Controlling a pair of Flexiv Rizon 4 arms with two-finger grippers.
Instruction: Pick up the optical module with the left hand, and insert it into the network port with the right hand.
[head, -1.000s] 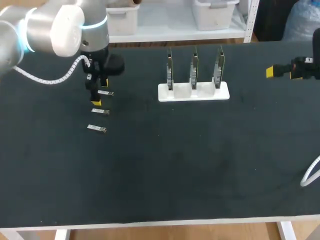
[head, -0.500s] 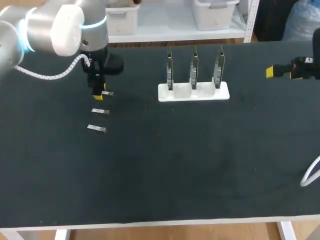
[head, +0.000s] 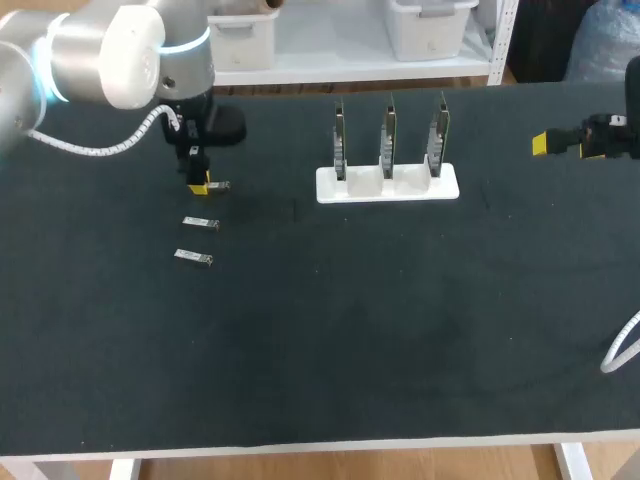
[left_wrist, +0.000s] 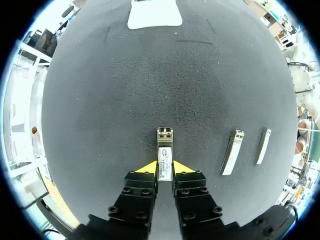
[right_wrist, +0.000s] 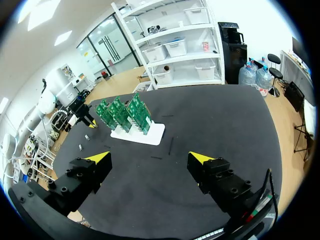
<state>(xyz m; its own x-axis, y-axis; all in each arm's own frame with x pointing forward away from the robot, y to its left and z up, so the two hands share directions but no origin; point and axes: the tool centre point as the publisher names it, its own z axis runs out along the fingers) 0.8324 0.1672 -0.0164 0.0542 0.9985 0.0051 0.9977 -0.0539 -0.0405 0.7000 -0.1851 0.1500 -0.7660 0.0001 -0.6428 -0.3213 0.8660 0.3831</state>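
A small silver optical module (left_wrist: 164, 150) lies on the black table, and my left gripper (left_wrist: 165, 169) is shut on its rear end, one yellow tip pressing each side. In the head view that gripper (head: 199, 186) points straight down at the table's far left, with the module (head: 217, 186) sticking out to its right. The network ports are on three upright green circuit boards (head: 387, 140) in a white holder (head: 387, 184) at the far middle. My right gripper (head: 563, 145) hovers at the far right, wide open (right_wrist: 150, 159) with nothing between its fingers.
Two more silver modules (head: 200, 222) (head: 193, 258) lie in a row just in front of the held one, beside my left gripper (left_wrist: 232, 152) (left_wrist: 262, 146). A white cable (head: 620, 350) loops in at the table's right edge.
My left gripper's fingers have closed from wide open onto the farthest module. The right arm has stayed still.
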